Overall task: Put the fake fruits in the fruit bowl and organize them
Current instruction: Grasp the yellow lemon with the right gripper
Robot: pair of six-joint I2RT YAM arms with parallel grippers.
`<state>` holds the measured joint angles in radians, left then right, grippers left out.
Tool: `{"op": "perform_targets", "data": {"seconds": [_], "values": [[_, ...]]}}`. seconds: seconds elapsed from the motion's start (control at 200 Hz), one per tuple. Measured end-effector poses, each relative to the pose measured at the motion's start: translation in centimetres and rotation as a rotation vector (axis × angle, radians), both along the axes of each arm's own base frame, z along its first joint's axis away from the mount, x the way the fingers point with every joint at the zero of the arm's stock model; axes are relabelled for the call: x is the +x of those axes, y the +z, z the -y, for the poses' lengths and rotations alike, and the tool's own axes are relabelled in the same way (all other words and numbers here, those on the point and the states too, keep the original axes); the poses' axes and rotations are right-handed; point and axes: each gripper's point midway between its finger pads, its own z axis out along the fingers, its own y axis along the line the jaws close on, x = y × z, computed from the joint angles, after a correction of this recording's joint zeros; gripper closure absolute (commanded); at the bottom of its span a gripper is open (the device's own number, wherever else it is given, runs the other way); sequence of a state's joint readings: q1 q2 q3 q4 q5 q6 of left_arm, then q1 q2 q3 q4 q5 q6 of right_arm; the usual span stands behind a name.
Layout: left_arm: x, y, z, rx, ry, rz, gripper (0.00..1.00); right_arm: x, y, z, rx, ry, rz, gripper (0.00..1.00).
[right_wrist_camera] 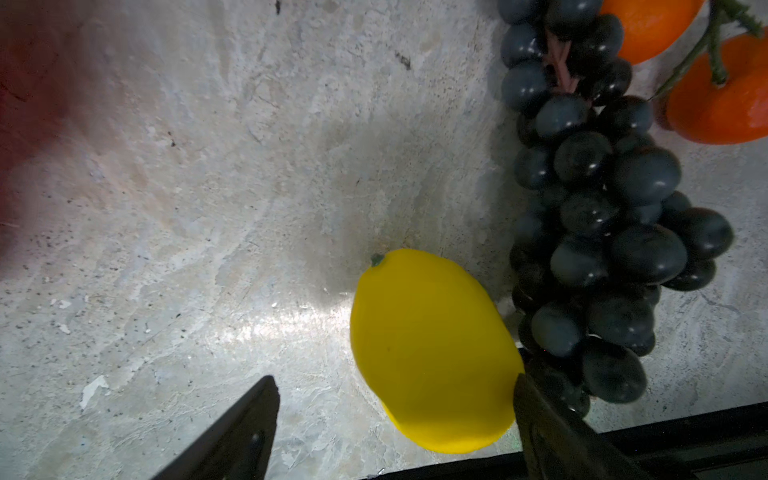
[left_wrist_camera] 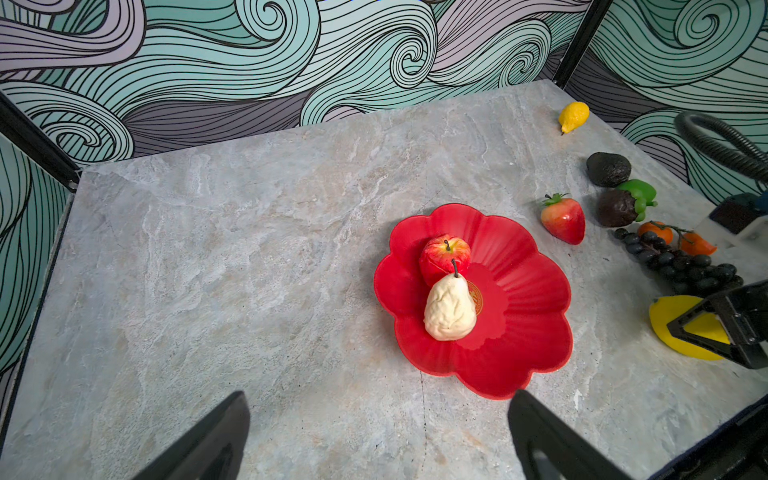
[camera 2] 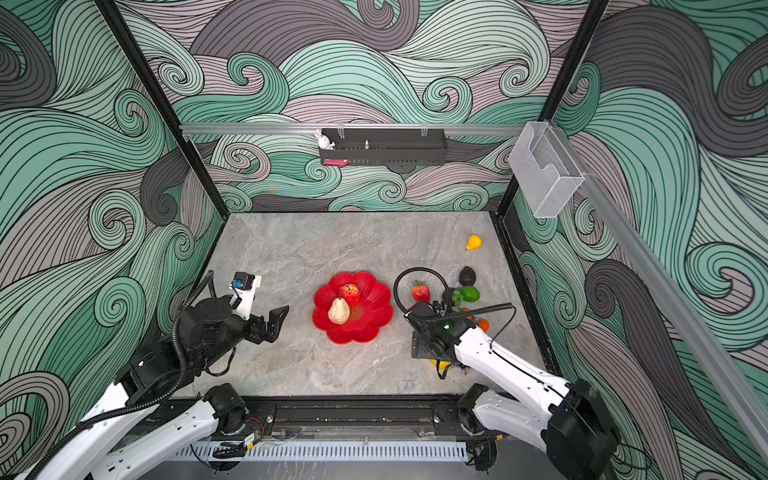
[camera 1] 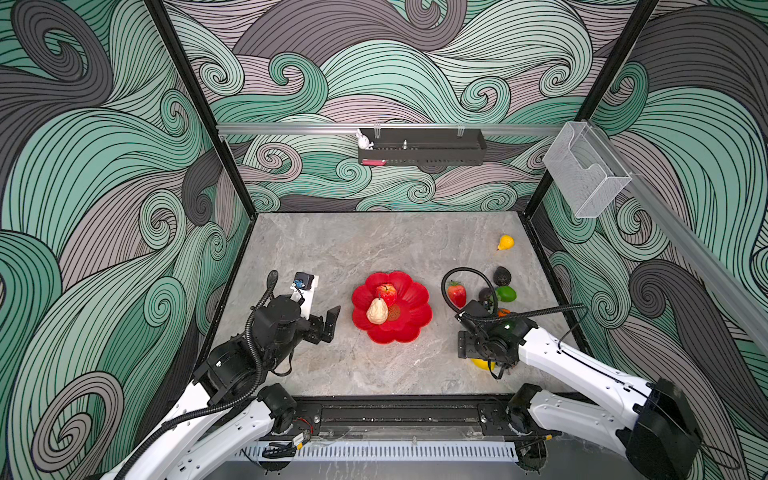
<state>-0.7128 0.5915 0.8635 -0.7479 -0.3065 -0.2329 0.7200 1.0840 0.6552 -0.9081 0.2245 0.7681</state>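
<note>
Straddles the large lemon (right_wrist_camera: 432, 353) at the desk's (right_wrist_camera: 208, 208) near edge with the right claw (right_wrist_camera: 395, 380) wide, not yet pinching; left claw (left_wrist_camera: 378, 395) wide, empty. Calls for closing, lifting clear of the grape bunch (right_wrist_camera: 602, 228), placing in the fruit bowl (left_wrist_camera: 523, 316) mid-desk beside pear (left_wrist_camera: 449, 311) and apple (left_wrist_camera: 440, 255).

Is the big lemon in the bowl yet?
Out. The big lemon lies on the table beside the grapes, away from the bowl.

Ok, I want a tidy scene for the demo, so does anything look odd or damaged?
Two things. The beige plastic pear in the red flower-shaped bowl has a wrinkled, dented skin, as if crushed. The small yellow pointed fruit lies alone near the back right corner, well apart from the rest.
</note>
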Motion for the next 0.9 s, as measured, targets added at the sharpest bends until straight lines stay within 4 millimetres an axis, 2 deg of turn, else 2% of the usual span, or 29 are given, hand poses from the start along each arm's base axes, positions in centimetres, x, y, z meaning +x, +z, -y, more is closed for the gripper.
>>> {"op": "perform_targets", "data": {"seconds": [0.145,0.265,0.555,0.901], "values": [[0.0,0.0,0.0,0.000,0.001,0.000,0.01,-0.3,-0.3,-1.3,0.033,0.030,-0.009,0.23],[0.0,0.0,0.0,-0.001,0.001,-0.001,0.01,-0.4,-0.3,-2.0,0.051,0.046,-0.009,0.19],[0.0,0.0,0.0,-0.002,0.002,-0.001,0.01,-0.7,-1.5,-1.7,0.040,0.032,-0.020,0.18],[-0.2,0.3,-0.2,-0.015,0.002,0.012,0.01,0.0,-2.2,-2.4,0.054,0.032,-0.006,0.33]]}}
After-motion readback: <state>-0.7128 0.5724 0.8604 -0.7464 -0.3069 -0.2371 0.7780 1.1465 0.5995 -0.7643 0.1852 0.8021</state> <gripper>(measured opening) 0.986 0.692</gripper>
